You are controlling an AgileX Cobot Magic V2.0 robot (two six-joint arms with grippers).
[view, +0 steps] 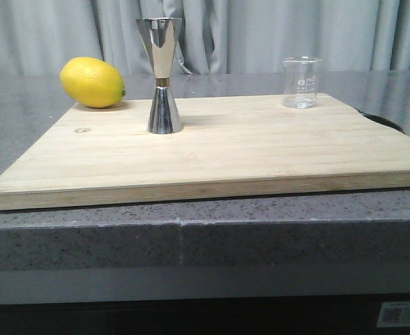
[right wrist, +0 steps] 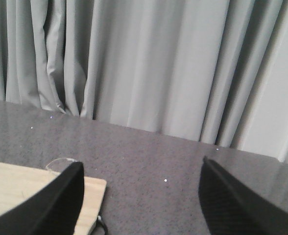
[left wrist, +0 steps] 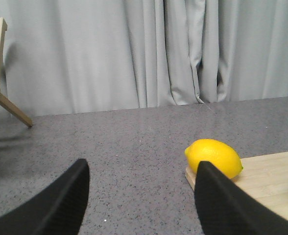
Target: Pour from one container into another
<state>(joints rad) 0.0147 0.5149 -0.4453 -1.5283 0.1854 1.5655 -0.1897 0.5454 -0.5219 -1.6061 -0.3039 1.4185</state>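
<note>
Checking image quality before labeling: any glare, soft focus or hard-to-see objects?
Front view: sharp; jigger mirrors the curtains, the clear beaker is faint against them, soft shadows on the board. Left wrist view: lemon clear, open pincer fingers dark. Right wrist view: soft; beaker rim barely visible.

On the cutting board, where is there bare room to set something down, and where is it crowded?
The cutting board is bare along its whole near half and between the jigger and the glass beaker. It is tightest at the far left, where the lemon sits on the corner near the jigger.
</note>
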